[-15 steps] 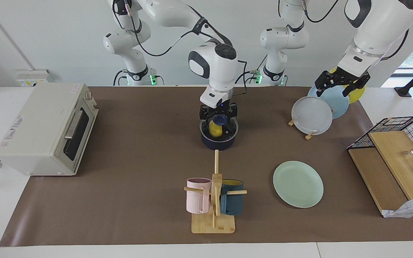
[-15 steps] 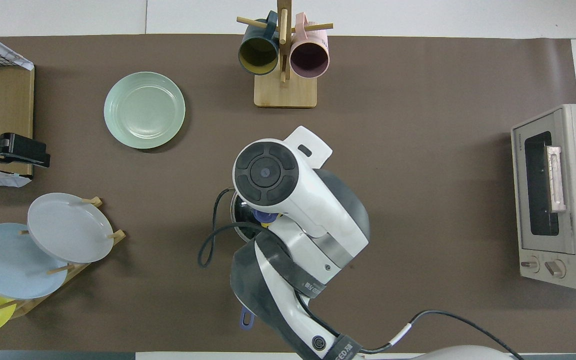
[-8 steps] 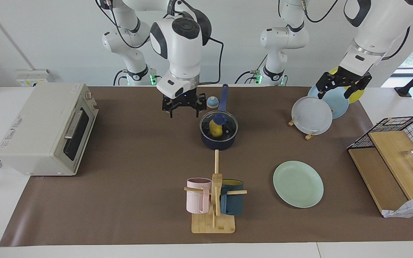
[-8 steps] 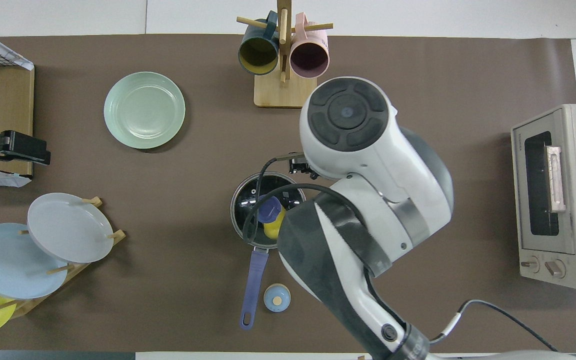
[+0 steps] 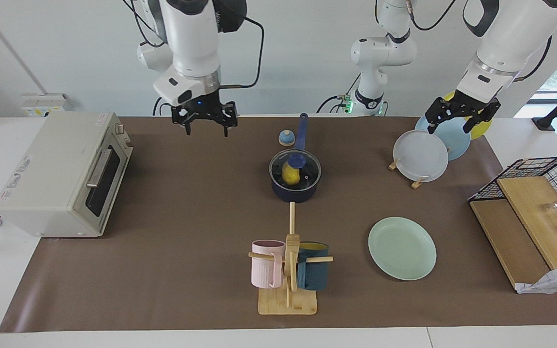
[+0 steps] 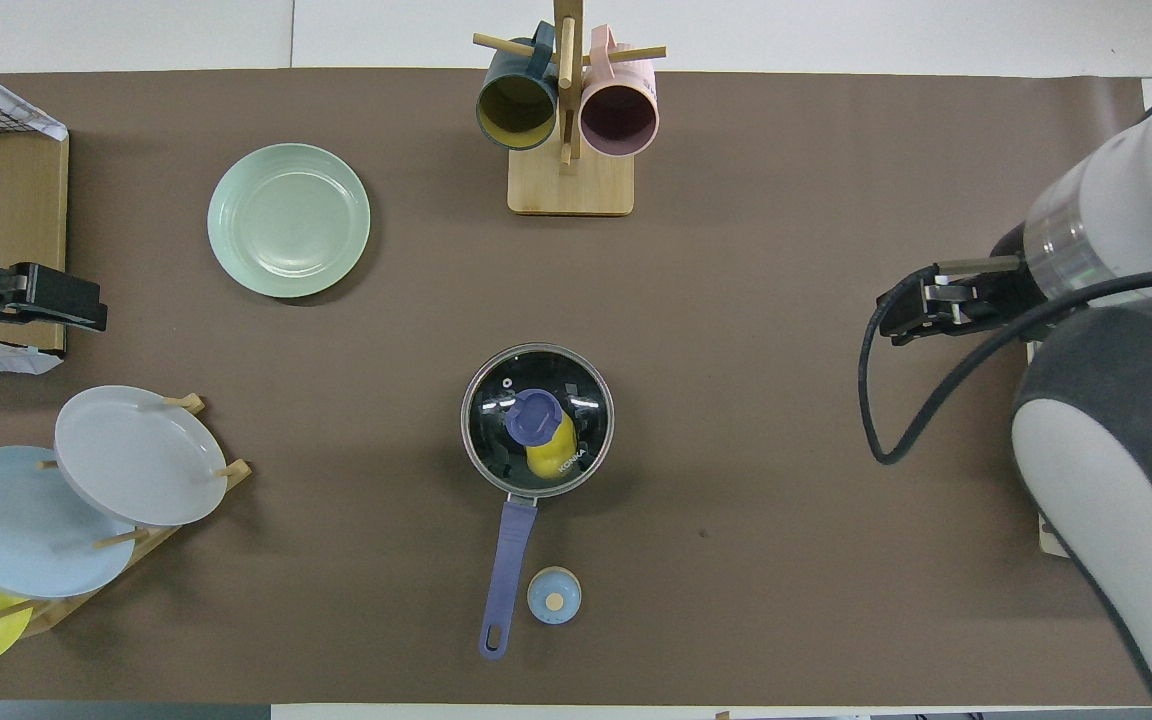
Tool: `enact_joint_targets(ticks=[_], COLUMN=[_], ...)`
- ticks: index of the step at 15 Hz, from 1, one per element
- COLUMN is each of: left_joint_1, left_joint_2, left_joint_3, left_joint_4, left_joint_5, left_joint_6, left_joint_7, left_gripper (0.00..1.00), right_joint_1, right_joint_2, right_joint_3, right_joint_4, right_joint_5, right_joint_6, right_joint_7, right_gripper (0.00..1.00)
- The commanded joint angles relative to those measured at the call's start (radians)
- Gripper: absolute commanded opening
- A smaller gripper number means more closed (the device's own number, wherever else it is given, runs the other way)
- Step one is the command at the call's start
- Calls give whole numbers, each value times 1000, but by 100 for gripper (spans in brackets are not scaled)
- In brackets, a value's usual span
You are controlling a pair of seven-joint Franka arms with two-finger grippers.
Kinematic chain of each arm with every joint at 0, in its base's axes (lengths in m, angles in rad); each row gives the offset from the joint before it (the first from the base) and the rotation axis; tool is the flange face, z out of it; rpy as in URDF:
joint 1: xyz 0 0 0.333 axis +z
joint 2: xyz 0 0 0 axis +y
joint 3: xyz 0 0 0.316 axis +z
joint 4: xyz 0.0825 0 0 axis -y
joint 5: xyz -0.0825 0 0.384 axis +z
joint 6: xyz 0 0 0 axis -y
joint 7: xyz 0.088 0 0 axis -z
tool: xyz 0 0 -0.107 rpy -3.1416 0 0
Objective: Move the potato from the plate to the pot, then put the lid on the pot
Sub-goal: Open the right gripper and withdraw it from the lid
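Looking at the middle of the frame, we see the potato [image 5: 290, 175] inside the pot [image 5: 295, 189] with the lid [image 5: 295, 168] on top, and the plate [image 5: 402, 248] at the lower right is bare, so we think both steps are done and nothing more needs moving. Our right gripper [image 5: 204, 124] hangs at the upper left with its fingers spread and holding nothing, and our left gripper [image 5: 458, 119] waits at the upper right over the plate rack [image 5: 416, 182], fingers apart and bare too. From above, our left gripper is cut off by the frame edge, and the lid's knob hides part of the potato.
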Motion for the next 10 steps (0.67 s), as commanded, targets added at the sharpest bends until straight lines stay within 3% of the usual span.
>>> enact_joint_targets(ticks=[1,10], left_joint_1=[4,6], left_joint_2=[-27,-35], left_joint_3=[-5,-6], left_joint_4=[-28,-36], left_joint_5=[-4,-45], left_joint_6=[-1,-44], left_joint_7=[-2,-13], left_gripper=[100,100], right_joint_1=[-23,-99], right_joint_2=[-68,-62], right_joint_3=[11,8], right_joint_4=[-84,-84], right_joint_5=[16,16], right_joint_6=[11,42], right_joint_7=[-11,-112], right_gripper=[100,100])
